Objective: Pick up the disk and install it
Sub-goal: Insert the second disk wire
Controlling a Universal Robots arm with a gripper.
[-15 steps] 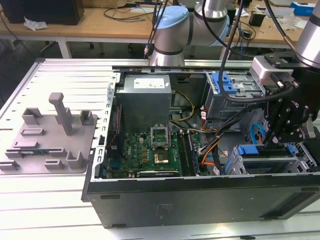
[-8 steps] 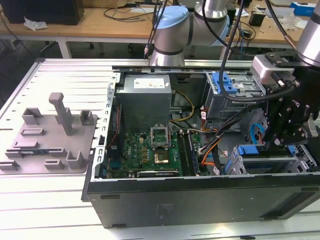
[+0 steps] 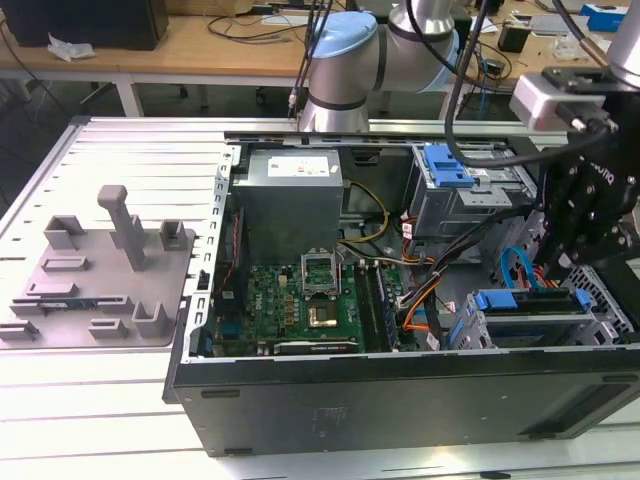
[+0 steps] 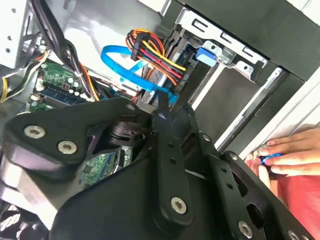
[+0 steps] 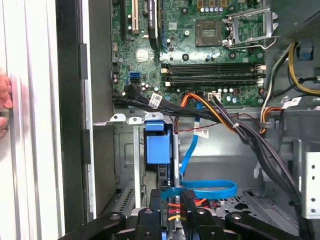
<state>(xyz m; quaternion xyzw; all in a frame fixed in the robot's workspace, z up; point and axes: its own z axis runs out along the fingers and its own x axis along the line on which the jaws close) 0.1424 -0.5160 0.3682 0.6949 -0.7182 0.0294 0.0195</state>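
Observation:
The disk (image 3: 528, 303), silver in its bright blue carrier, sits in the drive cage at the open computer case's corner on the exterior view's right. My gripper (image 3: 556, 268) hangs just above the cage's inner end, close over the disk. In the first wrist view the disk's blue carrier (image 5: 157, 142) stands edge-on inside the cage, directly ahead of my gripper (image 5: 172, 197). In the second wrist view my gripper (image 4: 162, 102) points at the disk's blue tab (image 4: 206, 54). A blue flat cable (image 5: 200, 189) and a red-orange wire bundle (image 4: 152, 55) lie right at my gripper's tip.
A person's hand (image 4: 285, 155) rests outside the case wall beside the cage. The motherboard (image 3: 300, 300), grey power supply (image 3: 290, 200) and a second cage with a blue latch (image 3: 447, 167) fill the case. Grey fixtures (image 3: 110, 260) stand on the table on the exterior view's left.

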